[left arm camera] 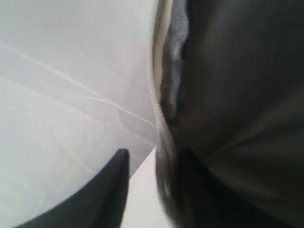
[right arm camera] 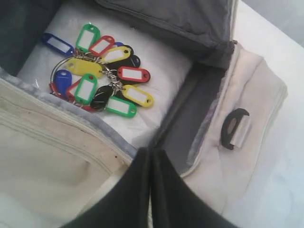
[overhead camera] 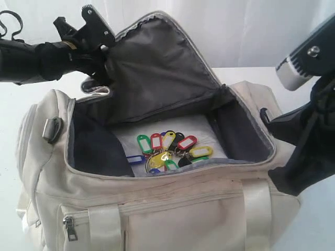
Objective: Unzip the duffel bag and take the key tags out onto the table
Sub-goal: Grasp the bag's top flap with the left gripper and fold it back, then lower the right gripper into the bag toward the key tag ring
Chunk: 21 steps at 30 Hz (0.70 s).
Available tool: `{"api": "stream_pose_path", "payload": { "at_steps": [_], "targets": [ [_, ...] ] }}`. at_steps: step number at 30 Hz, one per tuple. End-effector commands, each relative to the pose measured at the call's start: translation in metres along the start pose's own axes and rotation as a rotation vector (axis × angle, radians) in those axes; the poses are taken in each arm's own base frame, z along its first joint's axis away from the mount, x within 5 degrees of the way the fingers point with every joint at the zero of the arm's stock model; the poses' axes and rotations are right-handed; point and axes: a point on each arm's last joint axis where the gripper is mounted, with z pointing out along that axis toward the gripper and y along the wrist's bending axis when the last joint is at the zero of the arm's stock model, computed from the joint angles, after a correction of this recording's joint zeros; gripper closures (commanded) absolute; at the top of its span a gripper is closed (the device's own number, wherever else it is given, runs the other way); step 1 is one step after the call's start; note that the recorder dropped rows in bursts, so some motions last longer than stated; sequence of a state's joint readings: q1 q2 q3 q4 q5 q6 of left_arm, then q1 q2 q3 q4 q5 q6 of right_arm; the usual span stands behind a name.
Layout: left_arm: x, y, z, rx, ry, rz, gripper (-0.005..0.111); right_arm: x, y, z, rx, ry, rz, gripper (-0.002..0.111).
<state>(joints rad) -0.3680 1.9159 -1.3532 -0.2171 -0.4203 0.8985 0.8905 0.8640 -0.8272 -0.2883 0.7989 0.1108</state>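
Observation:
The cream duffel bag (overhead camera: 183, 209) stands unzipped on the white table (overhead camera: 10, 120), its dark grey lined flap (overhead camera: 157, 68) raised at the back. The key tags (overhead camera: 170, 151), a bunch in red, green, yellow, blue and black on rings, lie inside on white padding (overhead camera: 204, 130). My left gripper (overhead camera: 102, 63) is at the flap's left edge. In the left wrist view one finger (left arm camera: 118, 166) stands apart from the flap (left arm camera: 237, 95), with a gap between them. My right gripper (right arm camera: 151, 152) is shut and empty, above the bag's front right corner, a short way from the key tags (right arm camera: 102, 80).
A black ring (right arm camera: 235, 126) sits on the bag's right end. A metal buckle (overhead camera: 52, 128) is on its left end, and a zipped side pocket with a pull (overhead camera: 69, 230) faces the front. Bare table (right arm camera: 285, 166) lies beyond the right end.

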Motion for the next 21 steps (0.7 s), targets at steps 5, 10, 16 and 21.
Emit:
{"api": "stream_pose_path", "payload": {
  "at_steps": [5, 10, 16, 21],
  "targets": [
    [0.000, 0.008, 0.001, -0.022, 0.006, -0.056, 0.025, 0.001, 0.004, -0.002, -0.017, 0.004, -0.024, 0.108],
    [-0.016, 0.025, -0.014, -0.071, -0.038, -0.049, 0.024, 0.001, 0.005, -0.002, -0.021, 0.003, -0.028, 0.108],
    [-0.039, 0.049, -0.045, -0.082, -0.071, -0.176, 0.025, 0.001, 0.005, -0.002, -0.021, 0.003, -0.028, 0.108],
    [-0.059, 0.054, -0.079, 0.081, -0.071, -0.397, 0.028, 0.001, 0.005, -0.002, -0.021, 0.003, -0.028, 0.108]
  ]
}}
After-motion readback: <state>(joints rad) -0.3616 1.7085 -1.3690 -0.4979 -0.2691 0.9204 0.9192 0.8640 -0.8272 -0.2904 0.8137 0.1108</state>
